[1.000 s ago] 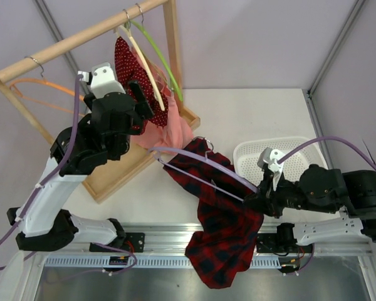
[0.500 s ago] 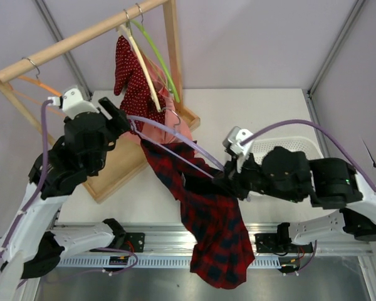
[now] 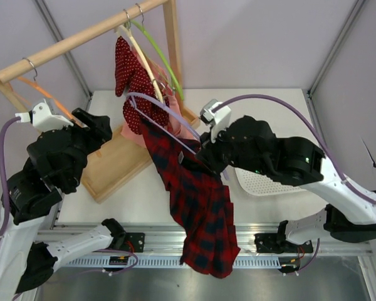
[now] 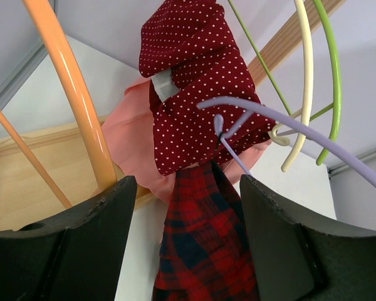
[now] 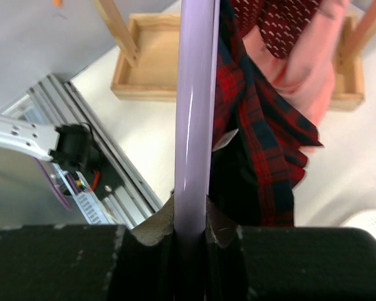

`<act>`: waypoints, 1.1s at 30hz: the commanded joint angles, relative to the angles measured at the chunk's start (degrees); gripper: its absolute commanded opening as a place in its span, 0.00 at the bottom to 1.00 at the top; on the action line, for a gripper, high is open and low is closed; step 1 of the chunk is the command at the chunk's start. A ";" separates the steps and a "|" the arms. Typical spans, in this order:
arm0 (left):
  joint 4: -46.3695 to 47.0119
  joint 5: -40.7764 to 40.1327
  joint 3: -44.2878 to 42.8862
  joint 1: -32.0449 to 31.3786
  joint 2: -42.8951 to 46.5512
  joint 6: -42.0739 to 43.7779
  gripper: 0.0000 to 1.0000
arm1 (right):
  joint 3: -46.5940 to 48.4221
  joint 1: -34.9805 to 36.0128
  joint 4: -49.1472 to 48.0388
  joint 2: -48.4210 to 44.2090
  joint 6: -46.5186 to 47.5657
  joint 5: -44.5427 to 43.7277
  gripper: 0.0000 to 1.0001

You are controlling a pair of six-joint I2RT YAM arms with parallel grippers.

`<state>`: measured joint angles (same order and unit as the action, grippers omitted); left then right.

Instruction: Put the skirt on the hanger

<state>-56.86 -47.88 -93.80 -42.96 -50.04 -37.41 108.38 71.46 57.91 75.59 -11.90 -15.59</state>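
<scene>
The red and navy plaid skirt (image 3: pixel 197 200) hangs from the pale lavender hanger (image 3: pixel 165 115) and trails past the table's front edge. My right gripper (image 3: pixel 203 155) is shut on one arm of the hanger (image 5: pixel 193 113), with the skirt (image 5: pixel 263 138) draped just beside it. The hanger's hook end is up by the clothes on the rack. In the left wrist view the hanger (image 4: pixel 288 122) and skirt (image 4: pixel 203 251) lie beyond my left gripper (image 4: pixel 187 182). That gripper stands open and touches neither of them. From above, the left gripper (image 3: pixel 99 125) is to the left of the hanger.
A wooden rack (image 3: pixel 81 37) carries an orange hanger (image 3: pixel 50 91), cream and green hangers (image 3: pixel 151 59), a red white-dotted garment (image 3: pixel 130 75) and a pink garment (image 4: pixel 128 144). Its wooden base tray (image 3: pixel 113 169) lies on the table. A white basket (image 3: pixel 263 183) sits under the right arm.
The right arm has carried the hanger and skirt up and left toward the rack. The left arm has swung back to the left, away from the hanger.
</scene>
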 commanded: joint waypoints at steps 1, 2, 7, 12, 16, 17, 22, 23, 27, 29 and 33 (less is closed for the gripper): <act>-0.18 -0.11 0.72 0.77 0.47 1.64 0.73 | 8.41 -1.32 -12.03 4.46 2.32 6.09 0.00; 0.25 -0.20 0.98 0.77 0.82 1.81 0.73 | 10.78 -1.41 -11.33 6.04 2.41 6.89 0.00; 0.70 -1.17 0.55 0.77 1.35 2.95 0.74 | 25.21 -1.41 -8.87 14.40 3.11 10.06 0.00; 0.09 -0.81 -0.07 0.77 0.91 3.74 0.74 | 26.17 -2.82 -13.52 16.95 4.34 8.66 0.00; 0.87 -0.03 0.81 0.77 1.52 4.10 0.74 | 29.60 -5.62 -14.84 20.73 3.47 9.17 0.00; 1.05 0.24 0.90 0.77 1.70 4.10 0.74 | 30.57 -6.68 -16.06 21.52 2.77 10.83 0.00; 1.31 -0.02 1.16 0.77 2.32 4.71 0.74 | 30.66 -9.32 -21.16 23.11 -1.45 19.45 0.00; 1.40 -0.20 1.16 0.77 2.40 4.89 0.74 | 30.67 -9.41 -22.30 23.46 -2.33 20.33 0.00; 2.10 0.06 1.69 0.77 2.84 5.24 0.74 | 31.80 -9.50 -23.90 26.61 -2.43 19.56 0.00; 2.19 0.15 1.69 0.77 2.76 5.33 0.74 | 33.29 -9.50 -23.46 28.20 -1.81 17.11 0.00; 2.54 0.24 2.04 0.77 2.67 5.59 0.74 | 37.42 -9.76 -22.84 31.72 -0.75 12.00 0.00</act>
<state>-55.61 -46.26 -92.42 -42.94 -47.55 -33.95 139.55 62.02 47.13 107.11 -14.44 0.32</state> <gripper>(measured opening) 0.736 0.185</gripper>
